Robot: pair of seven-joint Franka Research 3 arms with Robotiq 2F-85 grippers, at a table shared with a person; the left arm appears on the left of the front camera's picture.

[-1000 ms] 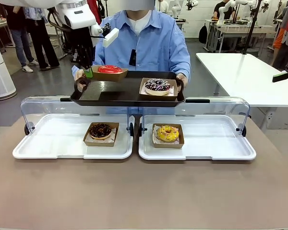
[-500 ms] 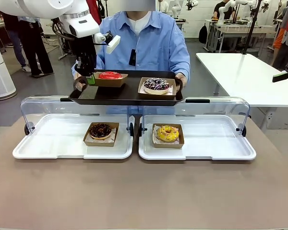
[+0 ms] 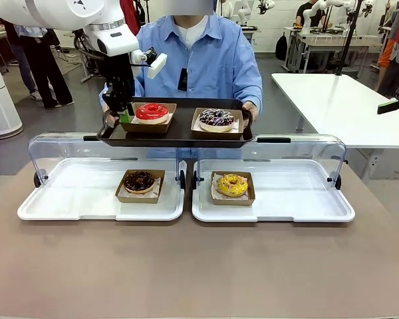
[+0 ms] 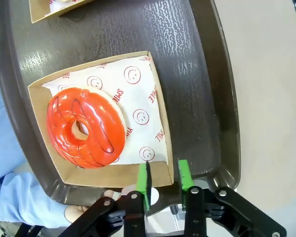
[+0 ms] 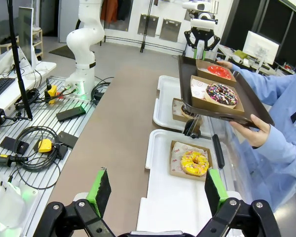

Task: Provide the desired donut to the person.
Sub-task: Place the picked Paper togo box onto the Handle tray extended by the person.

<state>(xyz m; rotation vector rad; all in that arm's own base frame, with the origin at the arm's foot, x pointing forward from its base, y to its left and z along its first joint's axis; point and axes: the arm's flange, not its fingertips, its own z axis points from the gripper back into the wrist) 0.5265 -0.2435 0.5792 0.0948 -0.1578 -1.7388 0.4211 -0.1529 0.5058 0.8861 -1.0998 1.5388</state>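
The person [image 3: 199,60] holds a black tray [image 3: 179,133] with both hands over the display cases. On it sit a red-glazed donut [image 3: 151,111] [image 4: 86,127] in a cardboard box and a chocolate sprinkled donut [image 3: 217,118] in another. My left gripper [image 3: 124,117] [image 4: 164,180] stands at the red donut's box, straddling its corner wall. Its green pads [image 4: 145,183] are a little apart and no longer pinch the cardboard. My right gripper [image 5: 155,190] is wide open with nothing in it, far off at the table's right end [image 3: 394,122].
A chocolate donut [image 3: 139,181] sits in the left white case [image 3: 66,199], and a yellow donut [image 3: 232,185] [image 5: 194,162] in the right case [image 3: 299,199]. Both clear lids [image 3: 60,143] stand open behind them. The person's fingers [image 4: 84,213] wrap under the tray's edge near my left fingers.
The red donut's box has come down from the tray's far side and now rests flat beside the other box. My left jaws have parted slightly. The right arm is still.
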